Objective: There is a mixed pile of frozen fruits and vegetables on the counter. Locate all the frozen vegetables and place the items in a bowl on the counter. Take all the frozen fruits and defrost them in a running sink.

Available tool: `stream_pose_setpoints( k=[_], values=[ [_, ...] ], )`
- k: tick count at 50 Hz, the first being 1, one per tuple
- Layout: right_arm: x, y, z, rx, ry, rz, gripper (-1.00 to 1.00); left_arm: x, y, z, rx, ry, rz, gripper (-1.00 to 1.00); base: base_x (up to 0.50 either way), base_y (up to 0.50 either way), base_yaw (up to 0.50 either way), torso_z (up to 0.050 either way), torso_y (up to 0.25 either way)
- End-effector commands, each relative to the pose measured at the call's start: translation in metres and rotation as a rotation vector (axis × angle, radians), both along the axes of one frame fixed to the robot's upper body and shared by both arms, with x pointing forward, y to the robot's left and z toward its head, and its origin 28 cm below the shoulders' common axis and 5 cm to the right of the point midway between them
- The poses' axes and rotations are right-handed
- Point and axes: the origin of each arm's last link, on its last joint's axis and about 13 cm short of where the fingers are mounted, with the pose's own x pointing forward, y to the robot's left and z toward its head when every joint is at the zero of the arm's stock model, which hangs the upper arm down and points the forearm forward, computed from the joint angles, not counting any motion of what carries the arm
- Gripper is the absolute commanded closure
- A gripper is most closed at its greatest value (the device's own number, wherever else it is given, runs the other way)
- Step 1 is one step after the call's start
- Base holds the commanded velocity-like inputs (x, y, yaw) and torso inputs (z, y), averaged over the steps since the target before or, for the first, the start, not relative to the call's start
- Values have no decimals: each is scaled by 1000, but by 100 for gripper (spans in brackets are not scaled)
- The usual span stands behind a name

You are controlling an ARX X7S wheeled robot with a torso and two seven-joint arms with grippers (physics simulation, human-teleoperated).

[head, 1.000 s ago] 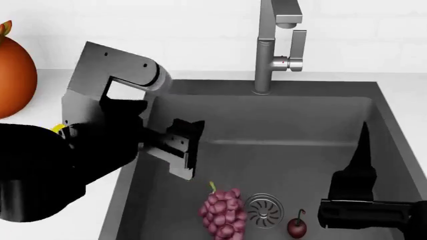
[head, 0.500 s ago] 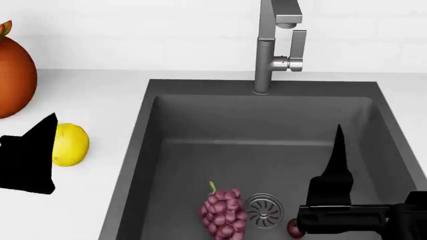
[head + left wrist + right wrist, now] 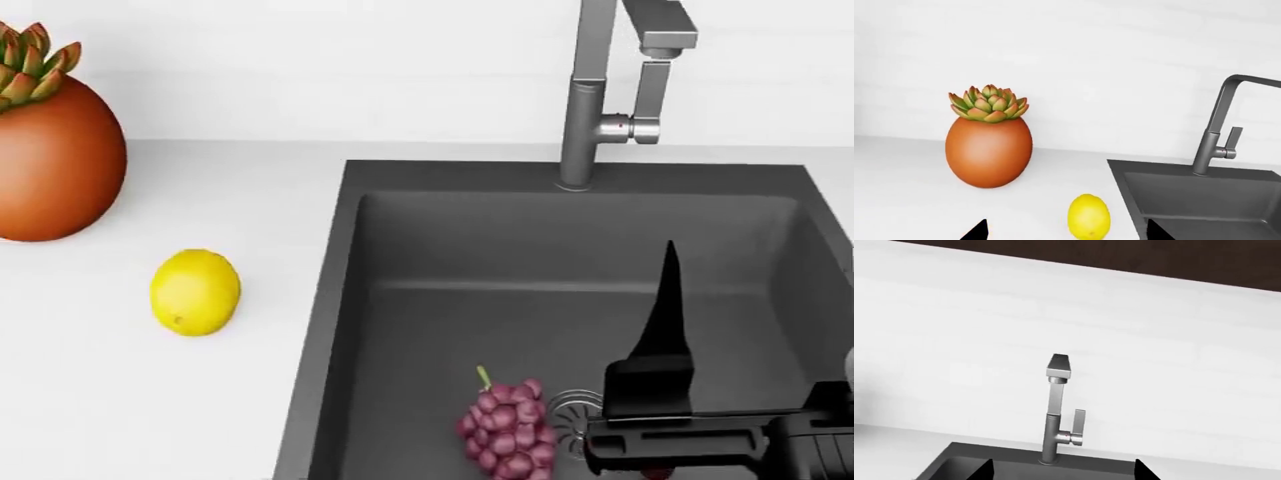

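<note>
1. Grapes point(image 3: 509, 430) lie on the floor of the sink point(image 3: 441, 250), a purple-red bunch with its short stem up, just beside the round steel drain point(image 3: 574, 412)
2. Right gripper point(image 3: 663, 330), black, stands over the basin near the drain; one tall finger points up toward the back wall, and its body hides part of the drain
3. From its own wrist camera two dark fingertips point(image 3: 982, 471) sit well apart at the frame edge, so the jaws look spread with nothing between them
4. Left gripper point(image 3: 1064, 235) shows only in its wrist camera as two black tips, wide apart and empty, hanging above the counter point(image 3: 120, 400)
5. Lemon point(image 3: 195, 291) rests alone on the white worktop, near the sink's left rim but not touching it
6. Orange egg-shaped pot point(image 3: 54, 155) with a succulent stands further back on the counter, apart from the lemon
7. Tap point(image 3: 607, 90), angular brushed steel, rises behind the basin with its lever on the side; I can see no water from it
</note>
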Motion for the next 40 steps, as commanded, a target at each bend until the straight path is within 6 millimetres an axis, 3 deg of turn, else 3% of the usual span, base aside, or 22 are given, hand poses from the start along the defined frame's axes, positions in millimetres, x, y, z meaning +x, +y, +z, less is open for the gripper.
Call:
stream_pose_setpoints(
  k=[1, 29, 40],
  values=[
    [3, -2, 1, 15, -21, -4, -100, -8, 3, 7, 14, -77, -8, -100, 23, 500, 0, 0, 0],
    [4, -3, -3, 23, 4, -8, -100, -10, -3, 5, 12, -72, -31, -100, 26, 498, 0, 0, 0],
    [3, -1, -5, -2, 5, 10, -100, -13, -2, 3, 10, -69, -26, -100, 100, 125, 0, 0, 0]
  ],
)
